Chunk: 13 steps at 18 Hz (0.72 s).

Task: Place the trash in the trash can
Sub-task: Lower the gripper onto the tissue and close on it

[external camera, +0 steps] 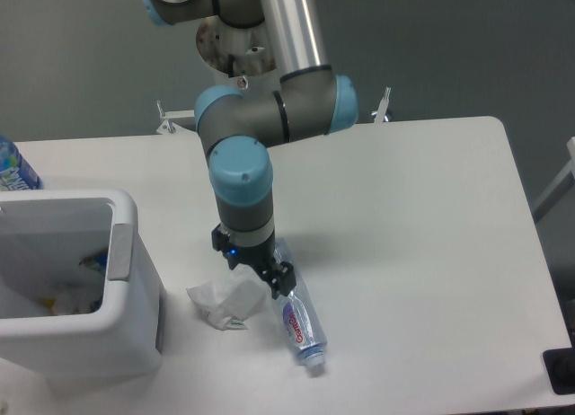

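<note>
While the two pieces of trash lie out on the white surface (422,208), the white rectangular plastic trash can (126,294) stands at the left edge, its thick rim open upward and a few scraps visible inside. Just right of it sits the crumpled white paper wrapper (223,303), not touching the can. The hand (260,273) hangs low over the wrapper's right side and the upper end of the clear crushed plastic bottle (301,325), whose red-purple label and pale cap point toward the front edge. Its fingers are wide open and hold nothing. To do this step well, the fingers should probably straddle one piece only, close firmly, lift high enough to pass the rim, then release over the can's middle.
</note>
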Each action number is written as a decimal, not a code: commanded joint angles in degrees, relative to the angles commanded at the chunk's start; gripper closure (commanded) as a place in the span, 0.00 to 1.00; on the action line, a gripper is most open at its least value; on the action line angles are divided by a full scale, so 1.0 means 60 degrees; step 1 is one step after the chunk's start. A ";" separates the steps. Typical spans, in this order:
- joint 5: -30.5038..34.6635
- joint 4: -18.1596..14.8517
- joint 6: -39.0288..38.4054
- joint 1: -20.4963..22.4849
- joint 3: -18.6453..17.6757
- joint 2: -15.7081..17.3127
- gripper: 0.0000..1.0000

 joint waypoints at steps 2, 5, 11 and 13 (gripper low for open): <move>0.0029 0.0015 -0.0015 0.0000 0.0000 -0.0030 0.08; 0.0044 0.0044 -0.0350 0.0000 0.0044 -0.0015 0.62; -0.0015 0.0132 -0.1478 0.0000 0.0307 -0.0015 1.00; -0.0029 0.0132 -0.1785 0.0000 0.0468 -0.0030 1.00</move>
